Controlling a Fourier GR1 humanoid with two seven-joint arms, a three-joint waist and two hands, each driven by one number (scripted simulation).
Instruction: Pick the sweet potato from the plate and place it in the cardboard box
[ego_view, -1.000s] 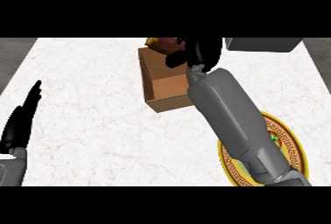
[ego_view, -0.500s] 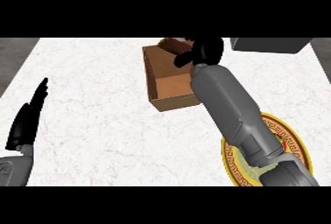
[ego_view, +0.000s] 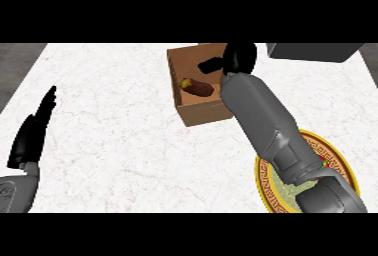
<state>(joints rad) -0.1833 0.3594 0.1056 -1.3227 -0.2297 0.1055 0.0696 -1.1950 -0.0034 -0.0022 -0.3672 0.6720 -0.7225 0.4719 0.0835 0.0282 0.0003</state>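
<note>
Showing the sweet potato (ego_view: 196, 87) lying free on the floor of the cardboard box (ego_view: 203, 114), in its far half and tilted across the width, no longer being carried in the right hand (ego_view: 238, 57) as it was half a second earlier at the box's far rim. Showing that hand hovering over the far right corner of the box, fingers relaxed and apart, thumb jutting left above the opening, holding nothing and, as far as can be told, not touching the cardboard. Showing the right forearm (ego_view: 255, 107) crossing the view diagonally, rising from above the gold-rimmed plate (ego_view: 338, 162) at lower right, partly hiding it, and passing just beside the box's right wall. Also showing the left hand (ego_view: 31, 135) resting at the left edge over the marble counter (ego_view: 125, 130), fingers straight and pointing up, well apart from box and plate, and a dark grey block (ego_view: 314, 52) sitting beyond the box at upper right. Reading, on this evidence, as the release having just taken place and the placing step being all but finished: lifting and carrying done, object inside its target. Leaving, in all likelihood, only drawing the arm up and back, while avoiding brushing the box's right wall and nudging the carton.
</note>
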